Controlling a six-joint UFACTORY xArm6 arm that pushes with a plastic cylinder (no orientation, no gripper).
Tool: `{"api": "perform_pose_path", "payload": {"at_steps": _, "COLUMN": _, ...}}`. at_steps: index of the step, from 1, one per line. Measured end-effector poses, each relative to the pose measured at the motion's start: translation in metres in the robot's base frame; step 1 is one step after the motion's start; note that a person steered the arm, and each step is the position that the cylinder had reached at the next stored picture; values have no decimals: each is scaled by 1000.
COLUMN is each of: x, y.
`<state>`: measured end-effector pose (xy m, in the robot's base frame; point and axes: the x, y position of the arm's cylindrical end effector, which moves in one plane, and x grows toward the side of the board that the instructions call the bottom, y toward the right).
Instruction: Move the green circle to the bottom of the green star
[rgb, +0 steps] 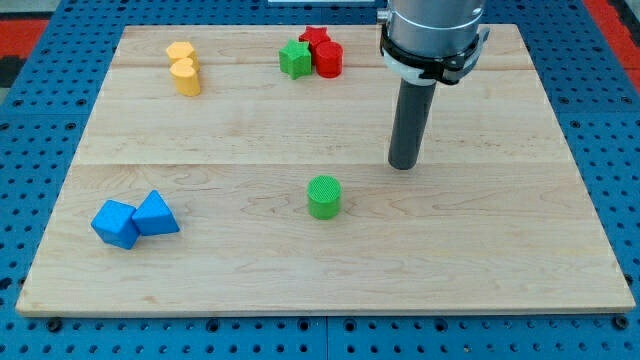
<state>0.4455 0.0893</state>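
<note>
The green circle (324, 196) stands on the wooden board (320, 270) a little below the middle. The green star (295, 59) sits near the view's top, touching the red blocks to its right. My tip (403, 165) rests on the board to the right of and slightly above the green circle, with a clear gap between them. The green star is well above and left of my tip.
A red star (315, 38) and a red cylinder (328, 60) sit beside the green star. Two yellow blocks (184, 68) lie at the top left. A blue cube (115, 224) and a blue triangle (156, 214) lie at the bottom left.
</note>
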Motion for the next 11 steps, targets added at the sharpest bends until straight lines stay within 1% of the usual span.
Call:
{"api": "perform_pose_path", "payload": {"at_steps": 1, "x": 27, "y": -13}}
{"api": "perform_pose_path", "payload": {"at_steps": 2, "x": 59, "y": -46}}
{"api": "perform_pose_path", "payload": {"at_steps": 3, "x": 58, "y": -123}}
{"api": "perform_pose_path", "payload": {"at_steps": 4, "x": 66, "y": -134}}
{"api": "perform_pose_path", "payload": {"at_steps": 5, "x": 69, "y": -167}}
{"api": "perform_pose_path", "payload": {"at_steps": 6, "x": 40, "y": -183}}
{"api": "perform_pose_path", "payload": {"at_steps": 7, "x": -13, "y": -186}}
{"api": "perform_pose_path", "payload": {"at_steps": 8, "x": -29, "y": -177}}
{"api": "perform_pose_path", "payload": {"at_steps": 10, "x": -37, "y": -151}}
{"api": "perform_pose_path", "payload": {"at_steps": 11, "x": -82, "y": -137}}
